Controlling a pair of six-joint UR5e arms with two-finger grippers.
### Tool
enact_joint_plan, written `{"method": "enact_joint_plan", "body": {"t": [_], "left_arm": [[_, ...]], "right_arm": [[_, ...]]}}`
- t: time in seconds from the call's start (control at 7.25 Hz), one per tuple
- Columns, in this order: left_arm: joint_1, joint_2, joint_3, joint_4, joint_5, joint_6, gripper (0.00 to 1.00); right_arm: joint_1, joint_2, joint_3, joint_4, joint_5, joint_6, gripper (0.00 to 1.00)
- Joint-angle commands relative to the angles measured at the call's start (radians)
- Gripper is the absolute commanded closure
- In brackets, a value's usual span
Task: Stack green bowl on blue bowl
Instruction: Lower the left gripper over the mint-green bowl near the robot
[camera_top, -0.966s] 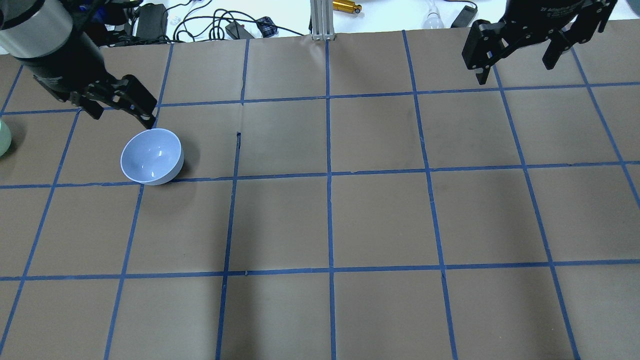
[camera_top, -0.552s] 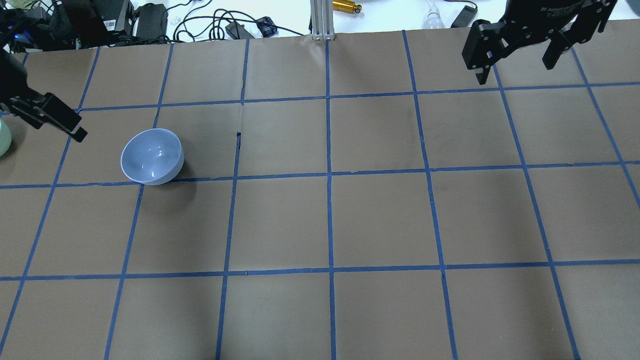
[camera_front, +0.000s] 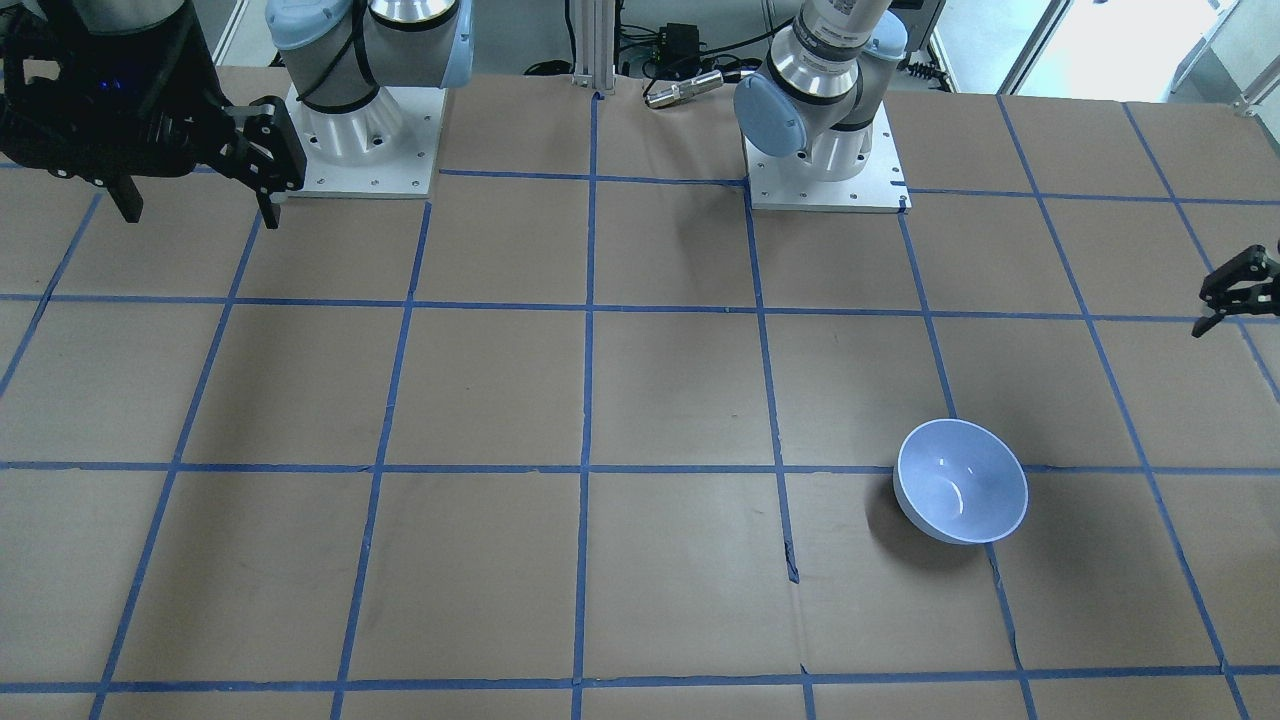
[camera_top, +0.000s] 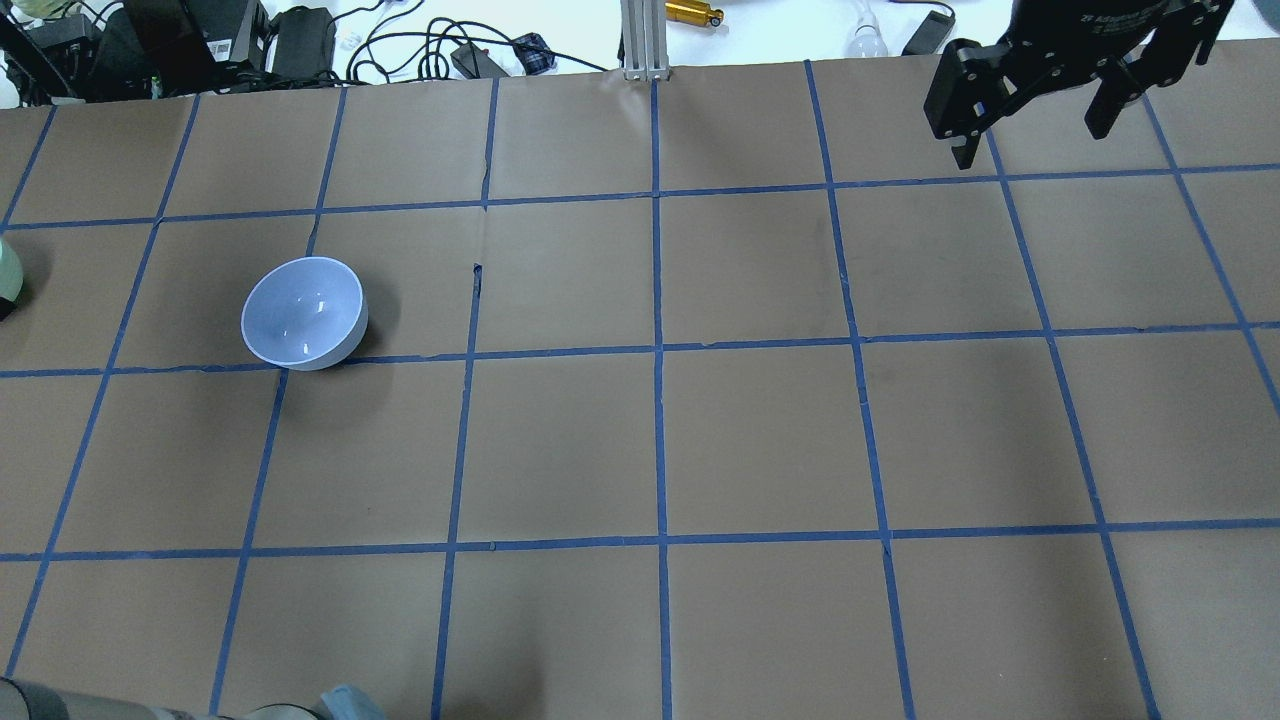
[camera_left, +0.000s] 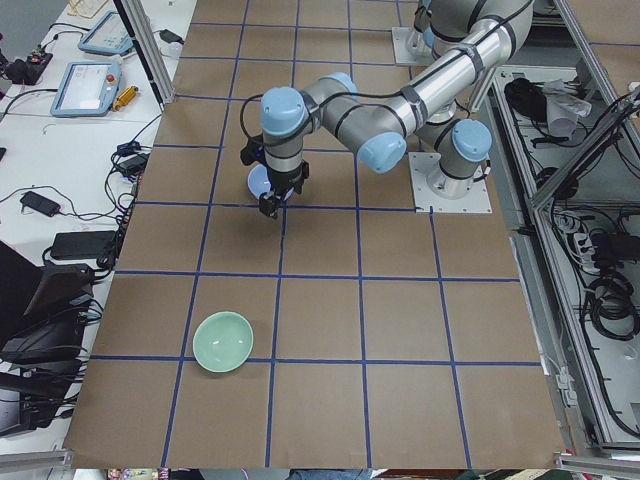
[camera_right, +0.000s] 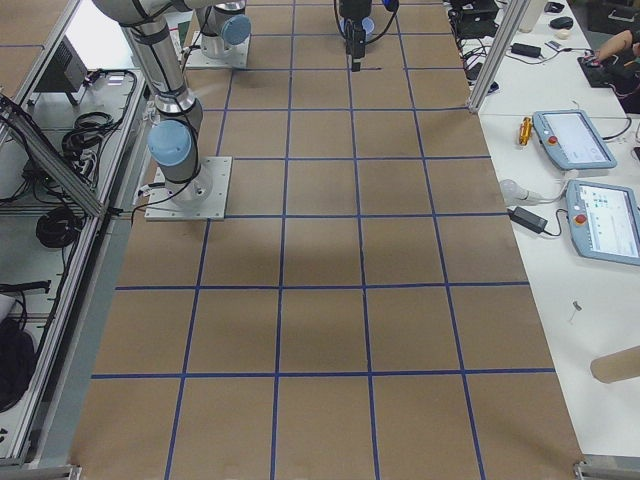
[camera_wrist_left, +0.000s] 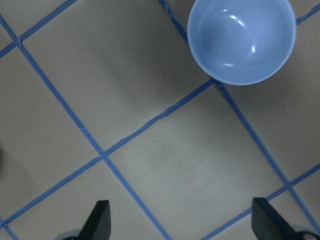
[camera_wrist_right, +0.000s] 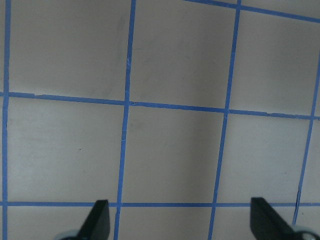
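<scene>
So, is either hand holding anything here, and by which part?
Nothing is held: left hand and right hand are open and empty; green bowl and blue bowl sit apart, untouched.

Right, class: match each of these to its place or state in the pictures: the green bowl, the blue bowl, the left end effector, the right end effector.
Column one:
1. green bowl
2. blue bowl
3. left end effector
4. right end effector

Column two:
A. open, its wrist camera sees only bare taped table
B. empty, near the table's end on the robot's left
C. open, its wrist camera sees the blue bowl
D. empty, between the other bowl and the table's middle

Pairs: 1-B, 2-D, 3-C, 4-A.
</scene>
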Motion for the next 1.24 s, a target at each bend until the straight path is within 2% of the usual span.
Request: {"method": "enact_joint_plan", "body": {"t": [0.0, 0.41, 0.97, 1.1], "left_arm": [[0.061, -0.146, 0.11, 0.044, 0.022, 0.262, 0.0], [0.11, -0.356, 0.309, 0.067, 0.024, 0.452, 0.0], [0.17, -0.528, 0.452, 0.094, 0.023, 0.826, 0.0], [0.168, -0.571, 0.48, 0.096, 0.02, 0.851, 0.0]], "right_arm": [[0.0, 0.0, 0.0, 0.0, 0.0, 0.0, 0.0], [0.0, 0.0, 0.0, 0.0, 0.0, 0.0, 0.0], [0.0, 0.0, 0.0, 0.0, 0.0, 0.0, 0.0], [0.0, 0.0, 0.0, 0.0, 0.0, 0.0, 0.0]]}}
